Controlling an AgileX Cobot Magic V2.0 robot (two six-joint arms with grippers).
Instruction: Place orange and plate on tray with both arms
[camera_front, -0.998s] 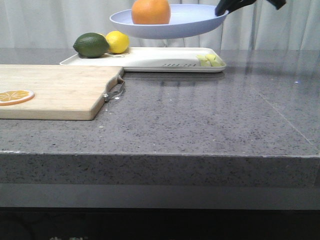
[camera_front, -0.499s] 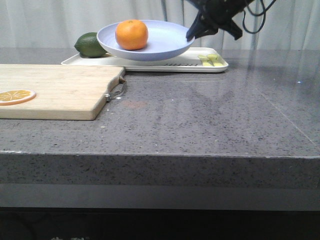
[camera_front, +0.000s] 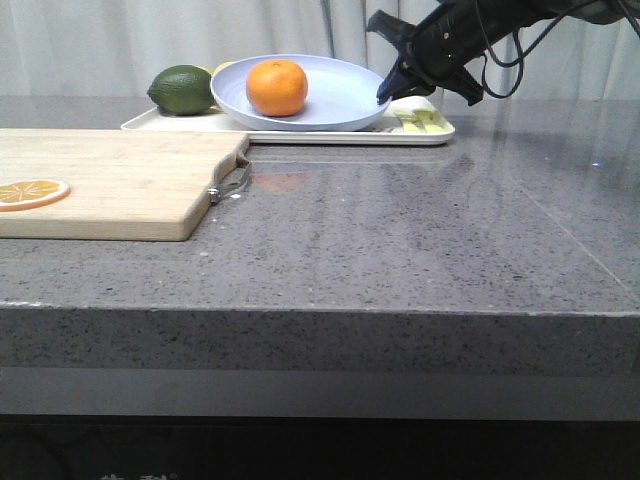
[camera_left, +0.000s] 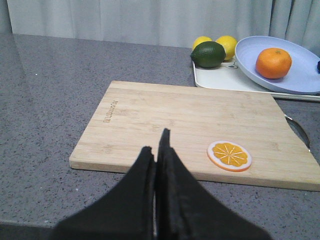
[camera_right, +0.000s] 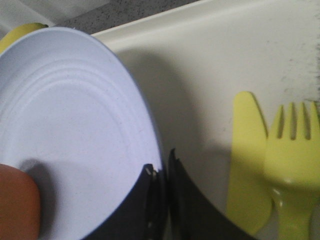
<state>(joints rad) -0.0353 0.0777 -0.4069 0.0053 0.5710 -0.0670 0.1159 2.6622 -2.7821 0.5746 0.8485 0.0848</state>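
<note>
orange: the orange (camera_front: 276, 87) sits inside the plate, a bit left of the plate's middle, upper center of the front view. Also shows upper right in the left wrist view, and as a blurry edge at lower left of the right wrist view.

plate: the lavender-blue plate (camera_front: 335, 100) is on the tray and looks tilted, right edge lower, where the claw has it.

tray: the white tray (camera_front: 300, 133) lies at the back of the counter, upper middle of the front view, plate over its middle part.

right claw: the right claw (camera_front: 385, 92) comes in from the upper right of the front view and is pinched on the plate's right rim. In the right wrist view the two dark fingers (camera_right: 147, 200) are clamped either side of the rim.

left claw: the left claw (camera_left: 156, 152) has its fingers pressed together with nothing between them, over the near edge of the cutting board.

cutlery: yellow-green knife (camera_right: 246, 165) and fork (camera_right: 292, 165) lie side by side on the tray, just beside the right claw.

other fruit: a dark green avocado (camera_front: 181, 89) at the tray's left end, two lemons (camera_left: 215, 44) behind it.

cutting board: light wood cutting board (camera_front: 110, 180) at left of the front view, with an orange slice (camera_front: 32, 192) lying flat on it.

counter: grey speckled counter (camera_front: 420, 240) under everything.
</note>
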